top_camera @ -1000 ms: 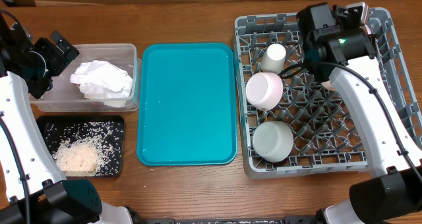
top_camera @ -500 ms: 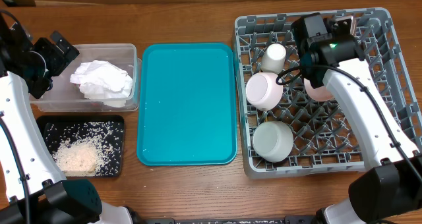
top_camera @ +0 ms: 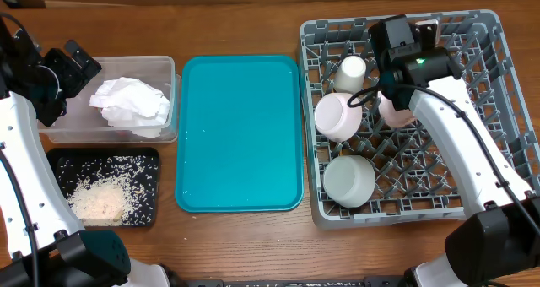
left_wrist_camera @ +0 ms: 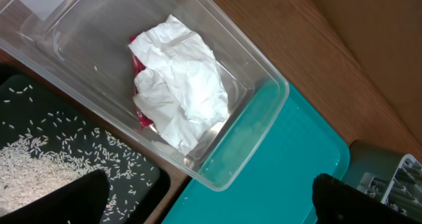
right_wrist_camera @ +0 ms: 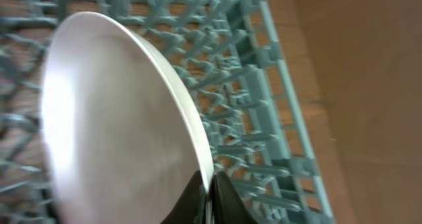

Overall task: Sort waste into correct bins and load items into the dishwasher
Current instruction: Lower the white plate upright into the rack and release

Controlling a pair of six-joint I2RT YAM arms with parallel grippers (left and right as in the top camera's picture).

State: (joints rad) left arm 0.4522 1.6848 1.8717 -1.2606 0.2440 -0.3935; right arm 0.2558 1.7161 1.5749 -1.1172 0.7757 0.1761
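Jaws clamp the thin rim of the glossy pale pink plate [right_wrist_camera: 112,118].

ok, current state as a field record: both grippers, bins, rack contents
left gripper: open, above clear tub
right gripper: shut on pink plate at its rim, over dish rack; contact with the rack cannot be told
clear tub: napkin on top of red packet
black tray: rice grains
dish rack: white cup, pinkish-white bowl, grey-green bowl
teal tray: between bins and rack
chopsticks: not seen
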